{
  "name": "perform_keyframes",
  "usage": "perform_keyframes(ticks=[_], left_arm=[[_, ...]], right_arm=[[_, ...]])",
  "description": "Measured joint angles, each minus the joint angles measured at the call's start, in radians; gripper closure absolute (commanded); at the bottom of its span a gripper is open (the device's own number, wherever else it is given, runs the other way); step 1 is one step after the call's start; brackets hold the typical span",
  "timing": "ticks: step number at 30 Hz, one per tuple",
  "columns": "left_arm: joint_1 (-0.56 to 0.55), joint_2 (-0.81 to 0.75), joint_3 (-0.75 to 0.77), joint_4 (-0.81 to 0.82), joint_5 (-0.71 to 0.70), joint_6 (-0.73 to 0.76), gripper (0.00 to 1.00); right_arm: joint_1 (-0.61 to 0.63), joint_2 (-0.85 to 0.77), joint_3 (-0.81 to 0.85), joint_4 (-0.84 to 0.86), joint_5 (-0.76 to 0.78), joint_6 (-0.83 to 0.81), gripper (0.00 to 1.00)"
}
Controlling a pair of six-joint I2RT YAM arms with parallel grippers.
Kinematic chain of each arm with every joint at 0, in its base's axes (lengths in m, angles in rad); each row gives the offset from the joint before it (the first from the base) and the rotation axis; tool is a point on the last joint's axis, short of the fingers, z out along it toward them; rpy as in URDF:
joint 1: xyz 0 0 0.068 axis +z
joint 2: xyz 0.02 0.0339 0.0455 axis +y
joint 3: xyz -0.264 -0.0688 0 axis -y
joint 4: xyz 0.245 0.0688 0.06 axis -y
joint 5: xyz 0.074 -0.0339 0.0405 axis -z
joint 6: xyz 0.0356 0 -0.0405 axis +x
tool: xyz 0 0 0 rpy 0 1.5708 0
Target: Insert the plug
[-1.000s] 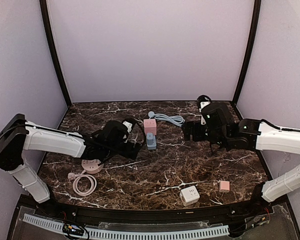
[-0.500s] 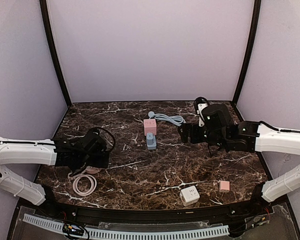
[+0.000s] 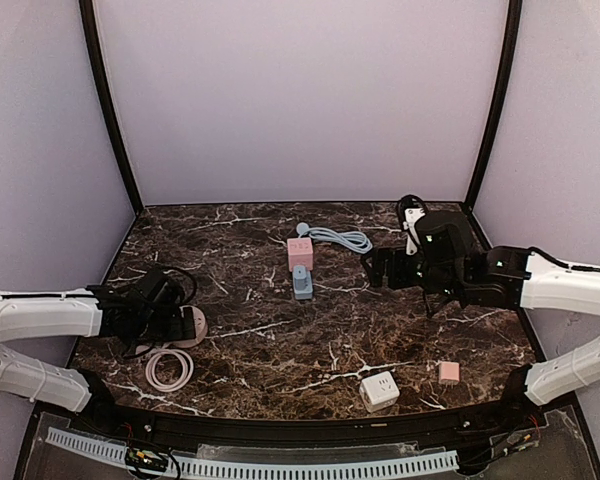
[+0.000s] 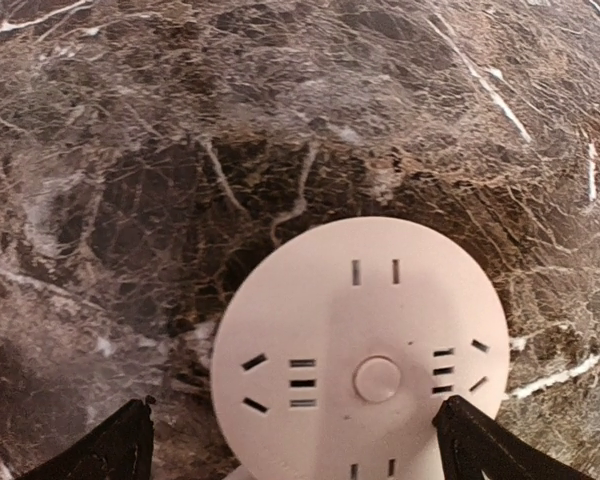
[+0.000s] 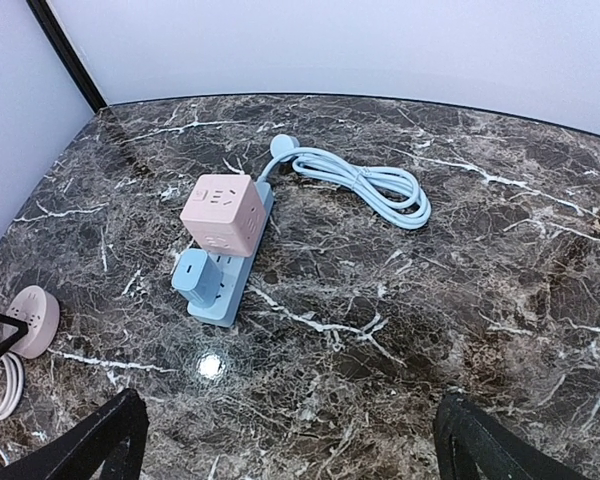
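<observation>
A blue power strip (image 3: 302, 290) lies mid-table with a pink cube adapter (image 3: 300, 251) and a blue plug (image 3: 301, 277) seated on it; its blue cable (image 3: 340, 238) coils behind. In the right wrist view the strip (image 5: 232, 283), pink cube (image 5: 220, 213) and blue plug (image 5: 195, 272) sit ahead to the left. My right gripper (image 5: 295, 445) is open and empty, right of the strip (image 3: 380, 268). My left gripper (image 3: 172, 318) is open and empty at the left, its fingers (image 4: 110, 452) either side of a round pale pink socket (image 4: 360, 350).
A coiled pale cord (image 3: 168, 368) lies in front of the round socket (image 3: 192, 325). A white cube socket (image 3: 379, 390) and a small pink cube (image 3: 448, 372) sit near the front right edge. Purple walls and black posts enclose the marble table (image 3: 310, 340).
My left arm has drawn back from beside the power strip to the far left and now hangs over the round socket. My right gripper has shifted only slightly.
</observation>
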Motion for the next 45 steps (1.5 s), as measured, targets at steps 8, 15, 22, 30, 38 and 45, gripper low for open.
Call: perform_keyframes(ticks=[8, 15, 22, 30, 38, 45], left_arm=[[0.008, 0.020, -0.021, 0.128, 0.189, 0.043, 0.07], [0.006, 0.078, -0.019, 0.233, 0.308, 0.081, 0.12], [-0.086, 0.225, 0.066, 0.322, 0.373, 0.100, 0.14], [-0.247, 0.503, 0.304, 0.399, 0.417, 0.096, 0.18], [-0.321, 0.656, 0.467, 0.440, 0.455, 0.089, 0.20], [-0.337, 0.654, 0.489, 0.386, 0.421, 0.126, 0.18]], right_arm=[[0.000, -0.005, -0.008, -0.002, 0.003, 0.000, 0.01], [0.000, -0.027, -0.022, -0.008, 0.008, 0.000, 0.02], [0.000, -0.056, -0.036, -0.013, 0.024, 0.001, 0.01], [0.000, -0.106, -0.052, -0.033, 0.033, 0.007, 0.01], [0.000, -0.179, -0.081, -0.071, 0.053, 0.019, 0.01], [0.000, -0.199, -0.089, -0.082, 0.059, 0.026, 0.01]])
